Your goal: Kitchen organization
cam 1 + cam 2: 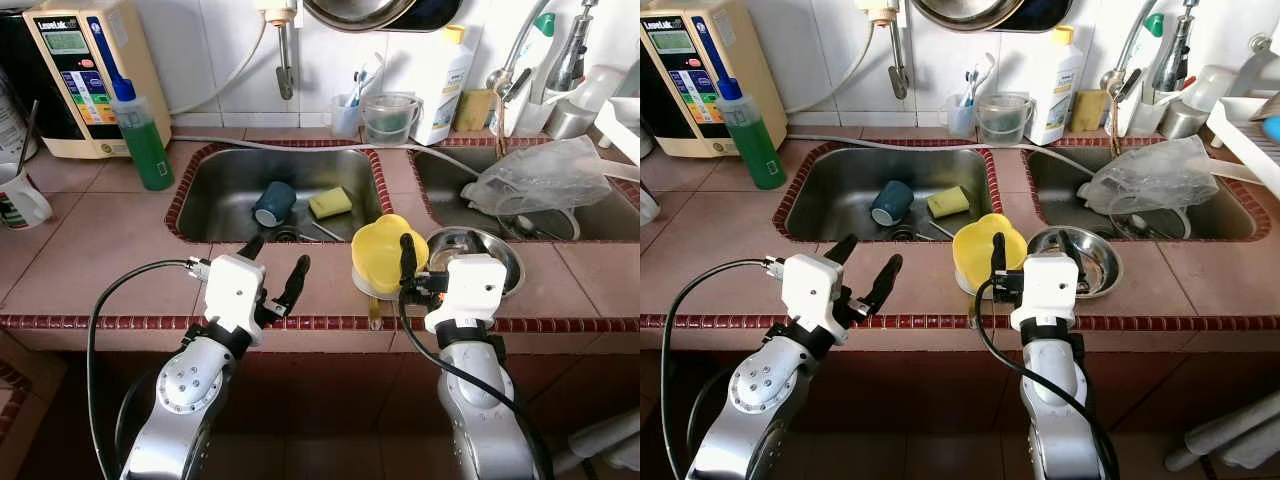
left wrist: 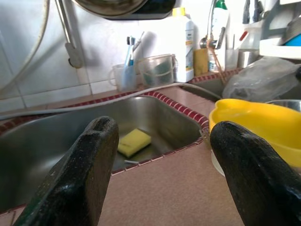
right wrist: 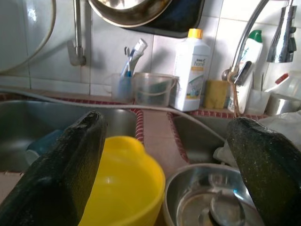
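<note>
Left eye view: right pincer (image 1: 412, 262) spread at 3 o'clock of yellow bowl (image 1: 385, 255) on desk (image 1: 90, 250), positioned for grasping; left pincer (image 1: 274, 262) spread, empty.

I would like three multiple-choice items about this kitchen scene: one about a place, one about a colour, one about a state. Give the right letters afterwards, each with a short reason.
1. Where does the blue cup lie?
A. inside the left sink
B. on the counter beside the steel bowl
C. on the wall shelf

2. What colour is the bowl in front of the right gripper?
A. red
B. yellow
C. white

3. How are the fingers of the left gripper?
A. shut on the sponge
B. shut on nothing
C. open, holding nothing

Answers:
1. A: the cup lies on its side in the basin, near the yellow sponge.
2. B: the head views and the right wrist view show it bright yellow.
3. C: the left wrist view shows a wide gap between the two fingers, with counter behind.
</note>
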{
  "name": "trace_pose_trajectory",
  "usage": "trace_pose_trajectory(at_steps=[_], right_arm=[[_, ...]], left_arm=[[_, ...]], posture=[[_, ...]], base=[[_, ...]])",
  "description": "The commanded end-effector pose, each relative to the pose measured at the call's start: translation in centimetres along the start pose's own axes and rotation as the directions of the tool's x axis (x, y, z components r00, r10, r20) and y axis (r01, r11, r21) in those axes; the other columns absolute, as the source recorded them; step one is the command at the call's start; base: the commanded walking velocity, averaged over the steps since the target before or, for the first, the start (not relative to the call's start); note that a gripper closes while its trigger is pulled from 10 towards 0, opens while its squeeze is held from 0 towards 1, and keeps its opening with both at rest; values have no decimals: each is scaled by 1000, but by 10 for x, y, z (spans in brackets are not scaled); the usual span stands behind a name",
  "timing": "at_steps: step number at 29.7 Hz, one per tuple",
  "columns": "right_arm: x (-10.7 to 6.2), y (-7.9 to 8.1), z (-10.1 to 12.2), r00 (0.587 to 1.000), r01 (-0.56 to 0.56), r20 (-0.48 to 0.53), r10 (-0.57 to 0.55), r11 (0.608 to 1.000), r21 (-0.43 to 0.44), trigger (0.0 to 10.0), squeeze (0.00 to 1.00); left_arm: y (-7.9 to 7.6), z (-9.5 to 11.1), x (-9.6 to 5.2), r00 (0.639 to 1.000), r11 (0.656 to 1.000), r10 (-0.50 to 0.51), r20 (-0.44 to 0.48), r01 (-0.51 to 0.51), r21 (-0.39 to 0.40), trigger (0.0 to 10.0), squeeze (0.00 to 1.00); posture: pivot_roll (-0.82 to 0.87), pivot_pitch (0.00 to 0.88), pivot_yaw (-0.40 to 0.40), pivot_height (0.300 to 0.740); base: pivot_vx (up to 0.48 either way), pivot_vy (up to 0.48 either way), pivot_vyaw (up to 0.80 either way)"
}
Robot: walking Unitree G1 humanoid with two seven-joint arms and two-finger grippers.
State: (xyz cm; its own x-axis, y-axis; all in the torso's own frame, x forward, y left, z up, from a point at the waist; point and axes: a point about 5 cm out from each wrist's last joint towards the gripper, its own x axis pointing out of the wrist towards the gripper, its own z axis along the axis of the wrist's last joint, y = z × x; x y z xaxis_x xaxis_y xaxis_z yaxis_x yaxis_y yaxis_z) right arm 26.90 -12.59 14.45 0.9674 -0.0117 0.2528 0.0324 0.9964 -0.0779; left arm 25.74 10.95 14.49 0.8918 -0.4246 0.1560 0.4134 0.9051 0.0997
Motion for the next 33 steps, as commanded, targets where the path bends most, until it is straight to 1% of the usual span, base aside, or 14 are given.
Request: trace_pose_trajectory(at_steps=[1,3,6,8,9,11,13,18,19,24,26,29,32,33], right_arm=[[2,-2,0,1000,12,-2,-12,1000,1,10000,0],[4,-3,-1,1000,15,-7,-15,1000,14,10000,0],[6,-2,-1,1000,8,-3,-8,1000,11,10000,0],[6,-2,-1,1000,8,-4,-8,1000,13,10000,0],[7,-1,-2,1000,-9,-17,9,999,35,10000,0],[8,-1,-2,1000,-6,-19,7,999,38,10000,0],[11,-1,-1,1000,-8,-15,9,999,43,10000,0],[14,-3,1,1000,-3,-1,3,999,38,10000,0],[15,-3,2,1000,-3,6,3,1000,28,10000,0],[15,-2,1,1000,-10,6,10,1000,19,10000,0],[16,-3,0,1000,-10,4,10,1000,13,10000,0],[17,-3,-1,1000,-14,4,14,1000,8,10000,0],[18,-2,-2,999,-31,5,31,1000,-3,10000,0],[18,-2,-2,1000,-31,5,31,1000,-4,10000,0]], left_arm=[[2,3,2,1000,1000,-5,10,5,-2,10000,0],[2,1,3,1000,1000,-6,0,6,17,10000,0],[6,-3,4,1000,1000,23,-12,-23,9,10000,0],[6,-3,5,1000,1000,27,-13,-27,9,10000,0],[6,-2,6,1000,1000,28,-9,-27,9,10000,0],[7,0,9,999,999,33,5,-33,-10,10000,0],[10,0,12,999,999,44,0,-44,6,10000,0],[14,0,16,997,997,72,-31,-72,2,10000,0],[15,1,17,998,998,62,-15,-62,29,10000,0],[18,-1,18,998,997,64,-21,-63,42,10000,0],[23,-3,19,994,993,105,-18,-104,45,10000,0],[29,-6,21,991,991,128,-27,-127,48,10000,0],[30,-7,21,994,993,104,-24,-103,54,10000,0],[28,-8,20,997,996,77,-22,-76,55,10000,0]], posture=[[-67,51,21,740],[-65,48,19,740],[-66,39,15,740],[-66,39,15,740],[-66,33,14,740],[-66,26,11,740],[-67,16,10,740],[-66,8,11,740],[-65,4,9,740],[-64,0,8,740],[-65,0,5,740],[-64,0,1,740],[-61,0,-5,740],[-61,0,-6,740]], base=[[0,0,0],[0,0,0],[0,0,0],[0,0,0],[0,0,0],[0,0,0],[0,0,0],[0,0,0],[0,0,0],[0,0,0],[0,0,0],[0,0,0],[0,0,0],[0,0,0]])
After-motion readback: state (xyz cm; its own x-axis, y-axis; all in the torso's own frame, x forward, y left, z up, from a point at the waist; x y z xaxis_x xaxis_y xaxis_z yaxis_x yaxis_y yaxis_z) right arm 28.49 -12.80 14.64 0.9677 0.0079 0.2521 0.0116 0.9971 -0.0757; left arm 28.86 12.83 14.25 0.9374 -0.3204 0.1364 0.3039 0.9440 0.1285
